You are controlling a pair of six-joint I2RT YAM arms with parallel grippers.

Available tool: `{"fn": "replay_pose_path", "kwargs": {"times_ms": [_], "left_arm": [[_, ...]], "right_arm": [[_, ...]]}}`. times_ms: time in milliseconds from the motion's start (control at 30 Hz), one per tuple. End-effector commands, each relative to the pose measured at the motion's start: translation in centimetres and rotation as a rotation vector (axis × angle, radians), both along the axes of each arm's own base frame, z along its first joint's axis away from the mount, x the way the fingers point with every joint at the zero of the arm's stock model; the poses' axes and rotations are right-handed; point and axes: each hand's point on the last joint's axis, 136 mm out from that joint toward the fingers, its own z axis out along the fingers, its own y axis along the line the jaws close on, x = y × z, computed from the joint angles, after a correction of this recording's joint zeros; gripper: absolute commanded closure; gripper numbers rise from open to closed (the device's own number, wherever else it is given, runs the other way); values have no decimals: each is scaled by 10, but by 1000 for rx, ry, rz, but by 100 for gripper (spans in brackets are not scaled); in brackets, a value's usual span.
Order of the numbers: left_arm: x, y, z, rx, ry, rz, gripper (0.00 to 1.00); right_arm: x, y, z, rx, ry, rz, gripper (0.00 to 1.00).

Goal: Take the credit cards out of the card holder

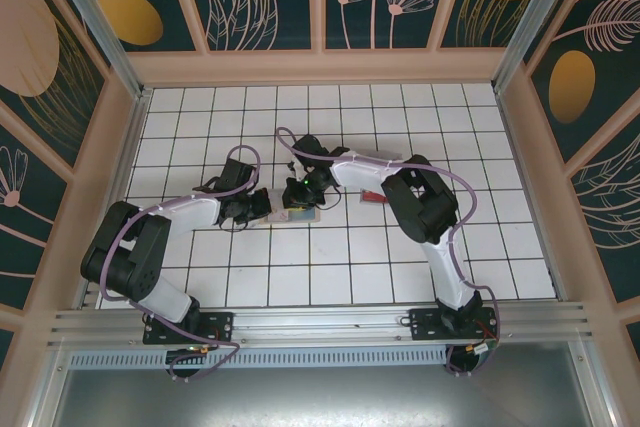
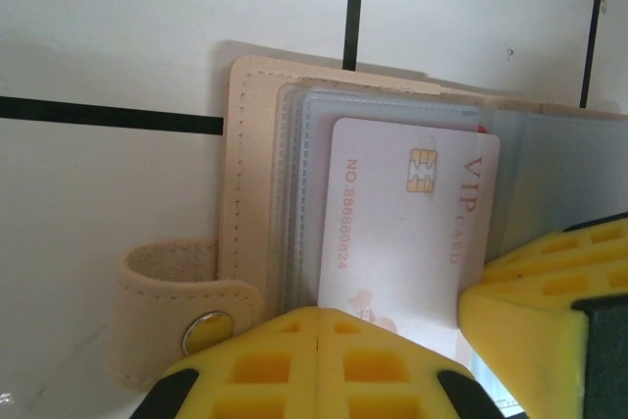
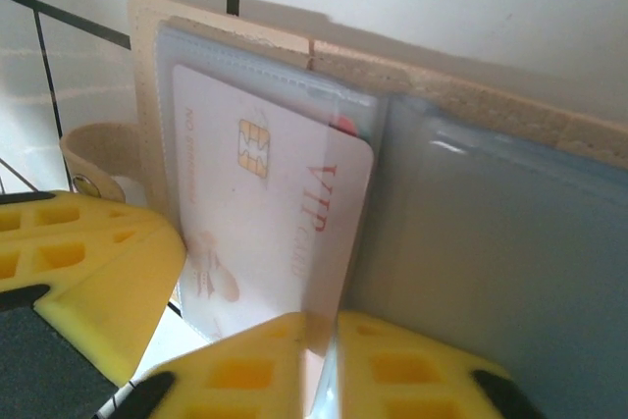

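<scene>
Right gripper (image 3: 324, 355) has its yellow pads slightly apart at the near edge of the VIP card (image 3: 265, 203), which sits among the clear sleeves of the card holder (image 3: 147, 95). Left gripper (image 2: 319, 340), at the holder's 9 o'clock in the top view, is closed with nothing clearly between its pads, against the holder's edge near the snap strap (image 2: 182, 306). The holder lies open mid-table (image 1: 500, 247). The card looks thin, stiff and slick, the sleeves soft. Pinching its exposed edge and sliding it straight along the sleeve seems best.
</scene>
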Motion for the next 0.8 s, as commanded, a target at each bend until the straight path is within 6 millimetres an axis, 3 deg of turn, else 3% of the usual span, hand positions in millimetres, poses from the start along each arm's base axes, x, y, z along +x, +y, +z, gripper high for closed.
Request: {"fn": "replay_pose_path", "kwargs": {"times_ms": [0, 167, 767], "left_arm": [[-13, 5, -17, 16, 64, 6, 99], [-12, 7, -17, 28, 62, 11, 99], [-12, 10, -16, 47, 61, 12, 98]], "right_arm": [[-2, -1, -7, -16, 31, -3, 95], [-1, -5, -5, -18, 28, -18, 100], [3, -25, 3, -18, 20, -63, 100]]}}
